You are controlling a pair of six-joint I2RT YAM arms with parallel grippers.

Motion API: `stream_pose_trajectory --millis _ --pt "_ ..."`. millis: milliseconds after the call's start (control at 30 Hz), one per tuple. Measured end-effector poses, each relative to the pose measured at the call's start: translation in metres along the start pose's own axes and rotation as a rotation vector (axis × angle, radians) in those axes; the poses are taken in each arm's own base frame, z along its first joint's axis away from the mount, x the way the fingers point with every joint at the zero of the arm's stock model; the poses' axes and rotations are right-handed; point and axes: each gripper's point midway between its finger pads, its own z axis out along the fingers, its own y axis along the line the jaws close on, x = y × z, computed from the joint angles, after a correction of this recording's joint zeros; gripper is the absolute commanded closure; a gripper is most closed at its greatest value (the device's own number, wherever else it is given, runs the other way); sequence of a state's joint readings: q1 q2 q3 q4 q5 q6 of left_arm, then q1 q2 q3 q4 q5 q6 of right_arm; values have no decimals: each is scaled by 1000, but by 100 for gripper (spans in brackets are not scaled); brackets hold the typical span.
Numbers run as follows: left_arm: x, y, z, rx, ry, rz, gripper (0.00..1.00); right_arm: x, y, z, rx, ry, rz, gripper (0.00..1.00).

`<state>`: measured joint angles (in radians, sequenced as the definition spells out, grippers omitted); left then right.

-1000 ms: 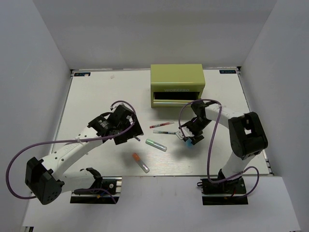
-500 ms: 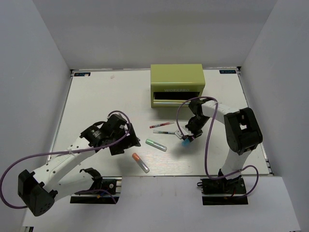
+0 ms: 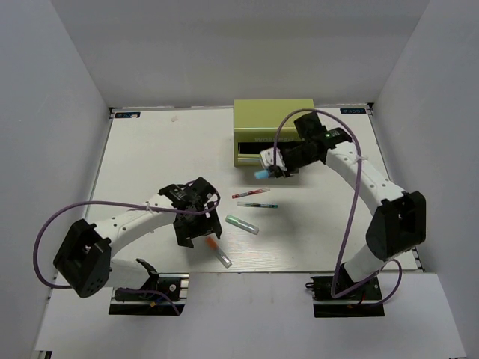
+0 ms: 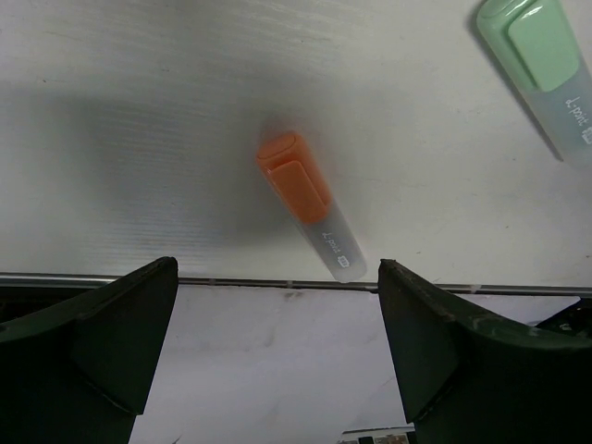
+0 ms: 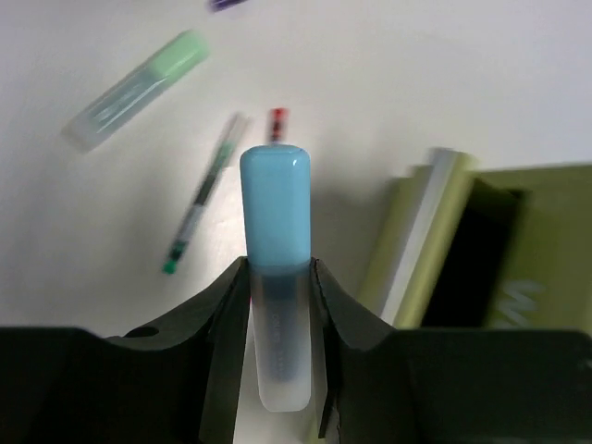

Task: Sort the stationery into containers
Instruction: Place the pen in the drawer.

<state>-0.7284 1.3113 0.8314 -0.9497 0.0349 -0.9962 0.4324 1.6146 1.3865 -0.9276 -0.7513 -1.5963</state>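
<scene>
Four pieces lie loose on the worktop (image 3: pixel 150 149): red pen (image 3: pixel 251 194), green pen (image 3: pixel 257 204), green-capped marker (image 3: pixel 242 224) and, nearest, orange-capped marker (image 4: pixel 310 203). The right gripper (image 5: pixel 276 277) has its jaws clamped on the light-blue marker (image 5: pixel 275 203) beside the olive-green chest (image 3: pixel 273 120) and its open drawer, not yet dropped in. The left gripper (image 4: pixel 276 277) hovers over the orange-capped marker, jaws wide apart. Most sorting looks undone

The right gripper (image 3: pixel 269 167) clamps a light-blue marker (image 3: pixel 260 174), its cap jutting past the fingertips, just in front of the olive-green chest (image 3: pixel 274 120). An orange-capped marker (image 3: pixel 218 252) lies just beside the left gripper (image 3: pixel 196 228) and its fingers.
</scene>
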Motion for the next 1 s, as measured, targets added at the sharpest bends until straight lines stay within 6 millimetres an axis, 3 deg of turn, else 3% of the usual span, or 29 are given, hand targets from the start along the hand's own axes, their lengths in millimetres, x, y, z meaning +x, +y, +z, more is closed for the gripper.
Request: stream_pose_trajectory --millis 67,167,267,367,433,500,567,700,1000 --pt "0 0 1 -3 1 6 1 -13 -26 -13 106 5 31 91" --pt "-1 0 5 -8 5 20 1 -13 -62 -29 258 56 88 90" --pt "-3 -2 10 -9 6 40 1 5 -90 -38 371 134 132 88" --pt "-7 -7 15 4 -5 61 1 30 -106 -38 433 215 167 84" --pt "-9 -9 17 10 -10 70 1 45 -111 -37 455 260 188 78" --pt "-11 -12 21 12 -12 75 1 59 -114 -35 470 299 209 55" --pt "-12 -12 25 8 -10 77 1 69 -114 -30 464 319 249 44" --pt "-12 -11 30 2 -7 83 1 73 -107 -22 441 333 289 42" --pt "-5 -6 36 -22 11 94 2 60 -111 -35 485 292 330 50"
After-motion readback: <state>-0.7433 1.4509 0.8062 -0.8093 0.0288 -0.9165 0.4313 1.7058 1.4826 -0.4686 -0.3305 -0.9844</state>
